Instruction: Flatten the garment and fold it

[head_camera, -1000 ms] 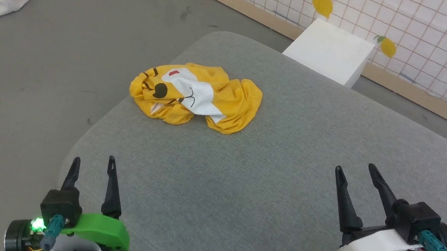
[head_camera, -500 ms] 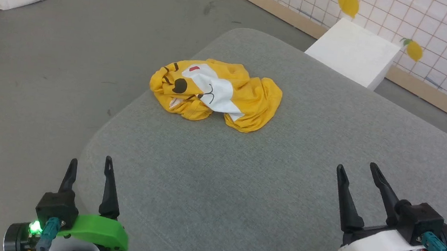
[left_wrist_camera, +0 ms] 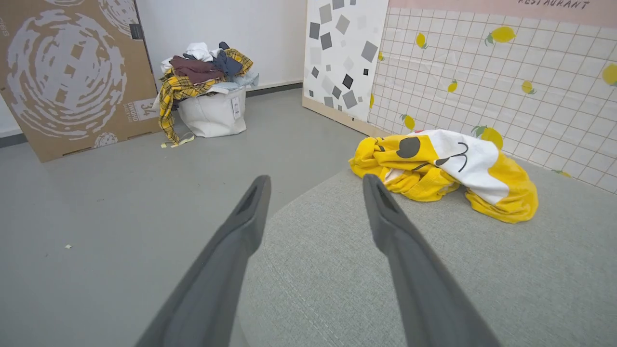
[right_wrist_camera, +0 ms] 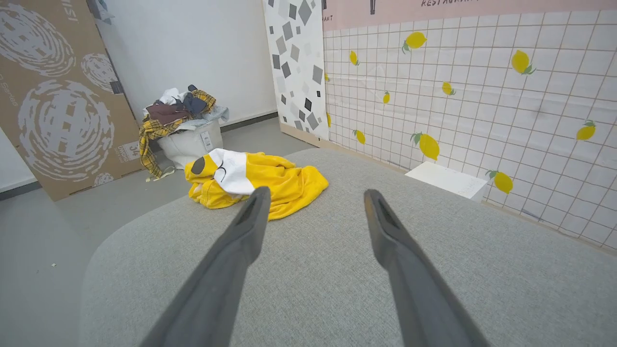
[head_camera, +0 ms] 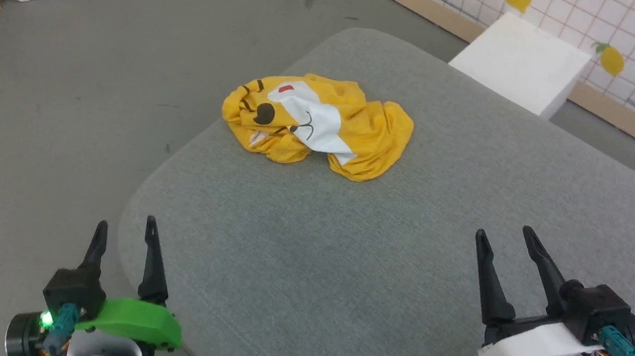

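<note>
A staged test room, I'd guess: lemon-print backdrop panel, cardboard sheet leaning on the wall, bag heaped with clothes.

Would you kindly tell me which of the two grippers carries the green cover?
The left gripper: a bright green cover sits behind its fingers, whereas the right gripper has a white cover.

left gripper, right gripper, jaws apart

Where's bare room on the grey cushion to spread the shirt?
Bare: cushion between the T-shirt, left end effector and right end effector; also rightward, near the white block. Crowded: far-left edge, where the T-shirt bunches.
</note>
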Controlling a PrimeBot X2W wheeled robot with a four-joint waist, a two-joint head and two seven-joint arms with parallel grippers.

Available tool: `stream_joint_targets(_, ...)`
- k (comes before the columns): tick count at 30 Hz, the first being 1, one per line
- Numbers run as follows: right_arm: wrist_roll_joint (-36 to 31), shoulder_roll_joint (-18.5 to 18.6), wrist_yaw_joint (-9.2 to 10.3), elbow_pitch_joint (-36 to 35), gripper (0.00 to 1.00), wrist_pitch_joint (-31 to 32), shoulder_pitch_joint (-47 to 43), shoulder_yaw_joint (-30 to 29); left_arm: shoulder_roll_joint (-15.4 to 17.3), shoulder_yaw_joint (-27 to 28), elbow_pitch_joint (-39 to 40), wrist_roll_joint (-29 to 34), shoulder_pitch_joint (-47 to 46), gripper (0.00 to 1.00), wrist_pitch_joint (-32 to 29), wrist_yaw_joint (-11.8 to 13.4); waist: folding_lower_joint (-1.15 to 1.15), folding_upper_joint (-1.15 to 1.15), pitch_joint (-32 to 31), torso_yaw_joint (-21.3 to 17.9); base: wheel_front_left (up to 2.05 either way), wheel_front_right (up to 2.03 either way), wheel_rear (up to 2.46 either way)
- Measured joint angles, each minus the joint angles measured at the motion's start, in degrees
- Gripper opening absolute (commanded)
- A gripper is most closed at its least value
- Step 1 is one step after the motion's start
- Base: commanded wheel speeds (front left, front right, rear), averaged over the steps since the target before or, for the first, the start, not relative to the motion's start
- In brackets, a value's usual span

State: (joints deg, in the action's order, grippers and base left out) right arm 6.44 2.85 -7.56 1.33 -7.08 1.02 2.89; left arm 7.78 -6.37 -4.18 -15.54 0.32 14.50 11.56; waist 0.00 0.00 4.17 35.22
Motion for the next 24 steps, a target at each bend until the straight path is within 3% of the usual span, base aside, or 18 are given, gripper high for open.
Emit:
stream_joint_targets(8, -1.4, 0.0, 0.0, -1.5, 1.0, 1.1, 3.6, 2.4, 4.9, 2.4, -2.1, -3.8, -10.9, 1.0, -6.4, -4.1, 0.0, 0.0, 3.4, -4.9, 0.0, 0.0, 0.0)
stream_joint_targets(16, -2.4, 0.0, 0.0, -1.8, 1.0, 0.9, 6.8, 2.7, 11.0, 7.2, -6.3, -11.8, -24.0, 1.0, -19.0, -8.1, 0.01, 0.0, 8.7, -13.2, 0.0, 0.0, 0.0)
stream_joint_targets(20, -1.7, 0.0, 0.0, -1.2, 1.0, -0.1, 8.2, 2.8, 13.5, 10.9, -8.1, -16.8, -28.4, 1.0, -27.0, -7.7, 0.01, 0.0, 11.6, -17.8, 0.0, 0.0, 0.0)
stream_joint_targets(24, -0.7, 0.0, 0.0, -0.3, 1.0, -1.5, 9.5, 2.6, 16.6, 13.9, -9.0, -19.6, -29.4, 1.0, -34.0, -5.7, 0.01, 0.0, 14.2, -22.2, 0.0, 0.0, 0.0)
